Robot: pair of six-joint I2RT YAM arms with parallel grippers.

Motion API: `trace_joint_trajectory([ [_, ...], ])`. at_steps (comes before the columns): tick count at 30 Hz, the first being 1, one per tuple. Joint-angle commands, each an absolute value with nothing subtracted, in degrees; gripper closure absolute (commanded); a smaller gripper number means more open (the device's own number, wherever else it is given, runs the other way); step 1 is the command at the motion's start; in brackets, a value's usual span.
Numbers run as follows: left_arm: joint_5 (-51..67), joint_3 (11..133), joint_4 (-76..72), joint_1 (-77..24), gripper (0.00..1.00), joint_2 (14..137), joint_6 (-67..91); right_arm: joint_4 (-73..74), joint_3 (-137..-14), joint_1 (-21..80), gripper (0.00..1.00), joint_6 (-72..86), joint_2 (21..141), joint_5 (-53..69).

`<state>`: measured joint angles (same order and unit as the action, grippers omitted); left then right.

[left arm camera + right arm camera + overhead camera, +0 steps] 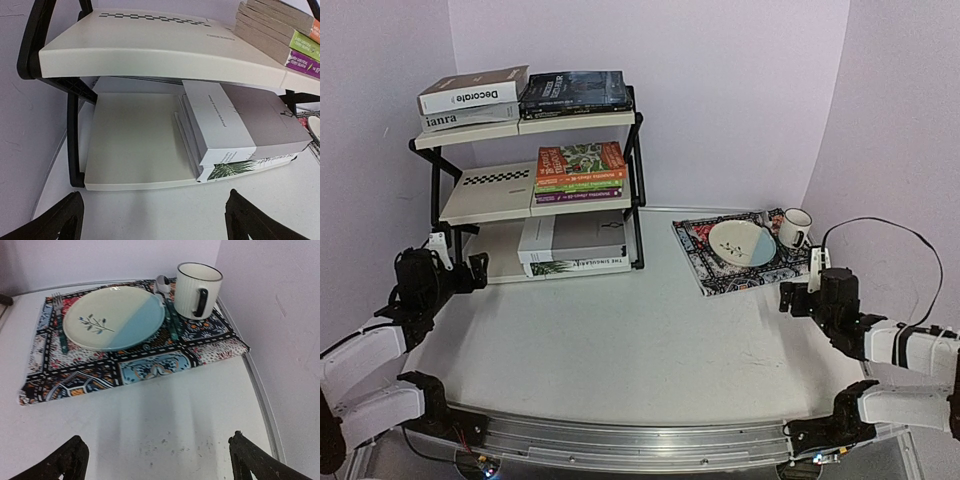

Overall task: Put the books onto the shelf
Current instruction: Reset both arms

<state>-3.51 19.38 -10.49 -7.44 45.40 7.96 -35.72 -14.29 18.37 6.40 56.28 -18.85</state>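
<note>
With both sets of jaws spread wide and holding nothing, I have the left gripper low over the table, just in front of the shelf at its left end. Its wrist view looks into the bottom tier, where bare cream surface runs left of the books to the black side frame.

On the right of that tier, a grey-and-white book lies flat on the palm-leaf book. Their spines face me, long axes along the shelf front. On the tier above, the checkered strip sits on bare surface at the left, with the orange, green and purple stack at the right, spines forward. The top tier carries the white Decorate book on another white one, with dark novels beside them.

The right gripper is well right of the shelf. Just ahead of it is a patterned placemat bearing a plate, mug, fork and spoon, close to the right-hand table edge.
</note>
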Motion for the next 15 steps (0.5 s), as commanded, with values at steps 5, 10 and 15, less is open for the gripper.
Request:
trace_joint_trajectory([
  [5, -11.5, 14.2, -35.6, -7.2, 0.0, 56.2, 0.2, -52.6, -13.8, 10.5, 0.02, 2.4, 73.0, -17.0],
  [10, -8.4, 14.5, -47.6, -7.1, 0.0, 68.7, -1.7, -62.9, -13.2, 5.4, 0.02, 1.4, 80.4, -9.6],
  [15, -8.0, 15.7, -54.9, -7.1, 0.0, 77.7, -3.4, -69.1, -13.9, 2.9, 0.03, 2.8, 88.5, -6.3],
])
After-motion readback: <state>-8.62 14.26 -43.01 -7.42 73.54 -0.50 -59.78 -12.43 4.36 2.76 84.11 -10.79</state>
